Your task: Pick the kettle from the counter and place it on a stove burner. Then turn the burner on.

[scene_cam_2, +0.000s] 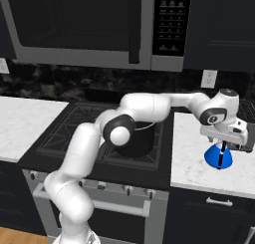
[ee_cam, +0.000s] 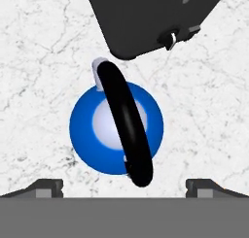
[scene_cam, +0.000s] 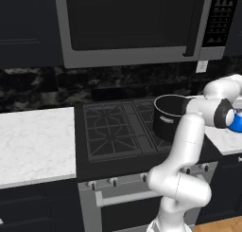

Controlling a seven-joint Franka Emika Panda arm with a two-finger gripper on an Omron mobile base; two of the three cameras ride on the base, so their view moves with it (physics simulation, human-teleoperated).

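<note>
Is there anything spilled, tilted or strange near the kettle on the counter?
Nothing stands out. The kettle stands upright on the counter, dry around it, with the open pincer directly above its handle.

Dark kitchen, black-and-steel microwave (scene_cam: 137, 25) mounted overhead, black marbled backsplash (scene_cam: 42, 86), white wall outlet (scene_cam_2: 208, 78), dark cabinets (scene_cam: 28, 27), strip of wooden floor (scene_cam: 222, 225)

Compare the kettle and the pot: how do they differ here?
The kettle is bright blue and dome-shaped; the pot is black and cylindrical. The kettle is much smaller. The kettle sits on the counter under the open gripper; the pot sits on the stove. Both stand upright.
</note>
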